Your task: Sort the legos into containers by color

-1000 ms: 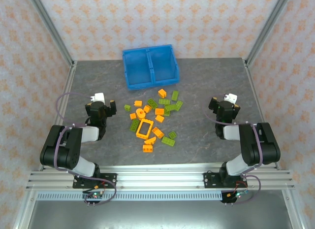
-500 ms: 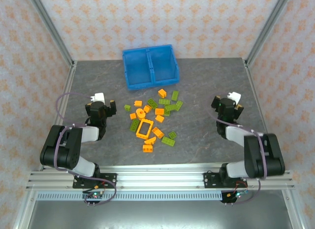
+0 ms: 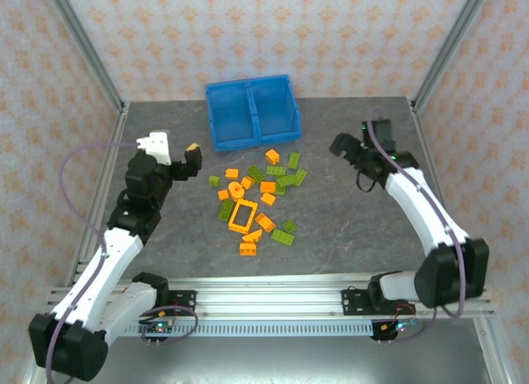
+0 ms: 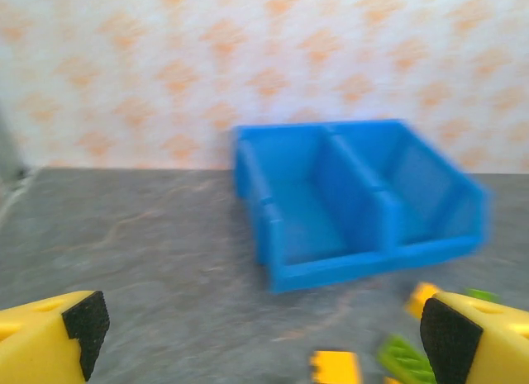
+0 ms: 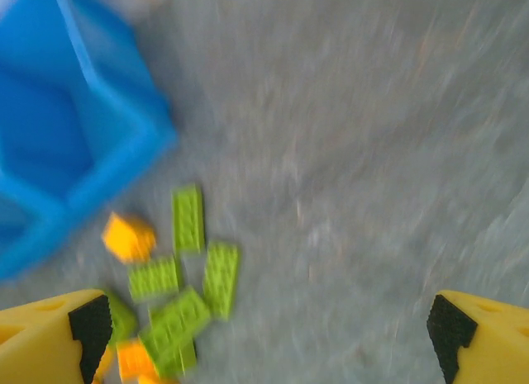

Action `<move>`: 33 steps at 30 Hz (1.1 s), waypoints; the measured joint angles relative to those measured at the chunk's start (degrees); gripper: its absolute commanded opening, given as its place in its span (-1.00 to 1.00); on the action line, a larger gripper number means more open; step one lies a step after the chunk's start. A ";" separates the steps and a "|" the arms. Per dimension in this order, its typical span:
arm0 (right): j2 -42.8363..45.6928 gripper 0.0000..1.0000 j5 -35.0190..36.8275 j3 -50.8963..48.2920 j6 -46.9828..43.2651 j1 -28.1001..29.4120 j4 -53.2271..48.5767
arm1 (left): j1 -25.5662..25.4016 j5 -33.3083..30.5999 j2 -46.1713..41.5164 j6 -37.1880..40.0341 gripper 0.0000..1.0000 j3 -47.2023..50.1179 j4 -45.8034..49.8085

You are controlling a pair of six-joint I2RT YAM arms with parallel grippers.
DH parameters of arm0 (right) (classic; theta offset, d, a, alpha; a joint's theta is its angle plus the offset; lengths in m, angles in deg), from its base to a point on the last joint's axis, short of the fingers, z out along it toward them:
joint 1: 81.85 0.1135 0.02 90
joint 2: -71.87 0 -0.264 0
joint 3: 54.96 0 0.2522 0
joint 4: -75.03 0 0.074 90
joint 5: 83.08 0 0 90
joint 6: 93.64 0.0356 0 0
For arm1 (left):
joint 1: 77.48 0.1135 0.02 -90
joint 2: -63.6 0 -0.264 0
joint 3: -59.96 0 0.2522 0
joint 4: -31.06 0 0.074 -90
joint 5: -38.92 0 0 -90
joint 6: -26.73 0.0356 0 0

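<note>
We've just swung both arms toward the legos [image 3: 248,202]. Our left end effector [image 3: 183,161] and right end effector [image 3: 345,149] gape empty, and the containers [image 3: 251,111] are still unfilled.

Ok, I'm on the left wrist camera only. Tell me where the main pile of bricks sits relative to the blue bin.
Observer: The pile of small orange and lime green plastic bricks lies on the table just in front of the bright blue two-compartment plastic bin.
Operator: Name the biggest piece.
Observer: An orange rectangular frame brick, near the pile's middle.
Operator: Report the right arm.
Observer: The right arm extends to the right of the pile, its jaws open and empty.
</note>
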 measured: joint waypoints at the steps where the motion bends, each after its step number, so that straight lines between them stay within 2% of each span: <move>1: -2.16 0.99 -1.05 0.50 0.04 1.38 -1.70 | -0.68 2.73 -0.52 0.72 0.99 -2.51 3.26; 6: -14.03 0.99 -3.87 4.35 0.63 8.17 -7.26 | -4.09 18.10 -0.28 8.48 0.99 -12.26 19.93; 11: -24.85 0.99 -2.78 11.37 2.25 11.32 -7.21 | -6.03 26.75 -0.04 18.40 0.99 -12.92 30.56; 13: -28.87 0.96 -1.16 15.06 3.13 11.96 -7.06 | -6.03 28.35 -0.04 20.90 0.99 -12.00 31.78; 15: -32.98 0.72 0.79 18.88 4.17 12.39 -6.93 | -6.08 30.01 0.07 22.73 0.99 -10.91 32.39; 18: -37.68 0.51 2.62 22.86 5.81 12.74 -7.13 | -6.34 31.87 0.17 24.20 0.99 -9.53 32.33; 21: -41.38 0.39 4.22 25.59 6.95 13.00 -7.69 | -6.40 32.72 0.15 25.22 0.99 -7.91 32.28; 29: -44.24 0.21 5.88 26.38 8.70 14.05 -9.25 | -6.40 32.33 -2.54 25.64 0.99 -4.17 30.40; 31: -44.26 0.09 6.03 26.40 8.94 14.19 -9.35 | -6.40 32.24 -2.56 25.64 0.99 -4.17 29.70; 33: -44.41 -0.15 6.69 26.40 9.16 14.25 -9.79 | -6.40 32.22 -2.56 25.64 0.99 -4.17 29.22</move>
